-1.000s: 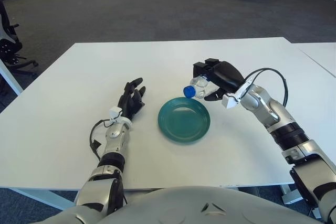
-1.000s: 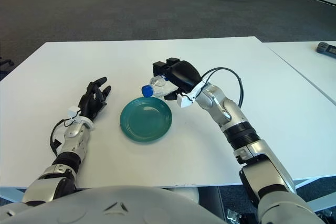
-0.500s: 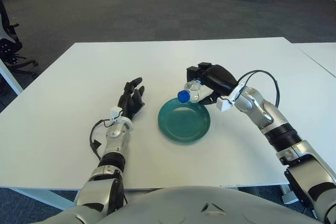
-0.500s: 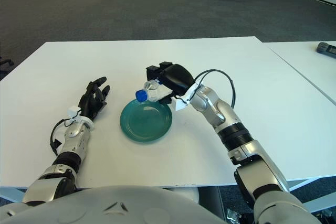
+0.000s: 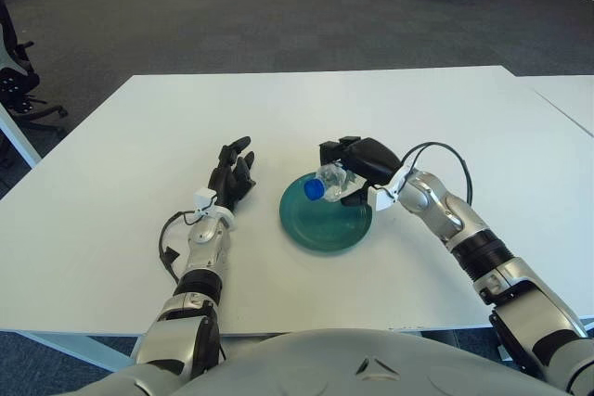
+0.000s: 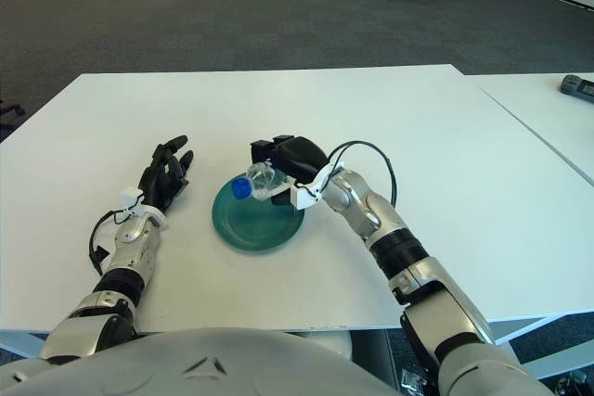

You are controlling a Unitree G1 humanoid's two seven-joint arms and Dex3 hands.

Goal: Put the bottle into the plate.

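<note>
A clear plastic bottle (image 5: 330, 183) with a blue cap (image 5: 314, 190) lies on its side in my right hand (image 5: 360, 162), whose fingers are curled around its body. The hand holds it low over the far part of the teal plate (image 5: 325, 223), cap pointing left. I cannot tell if the bottle touches the plate. My left hand (image 5: 232, 176) is held a little above the white table (image 5: 111, 155) just left of the plate, fingers spread, holding nothing.
A second white table (image 5: 568, 99) adjoins at the right, with a dark device (image 6: 577, 86) on it. Office chairs (image 5: 17, 71) stand at far left, boxes and cases at the back of the carpeted room.
My right hand has carried the bottle left and down, from beyond the plate's right rim to low over the plate. The left hand has not moved.
</note>
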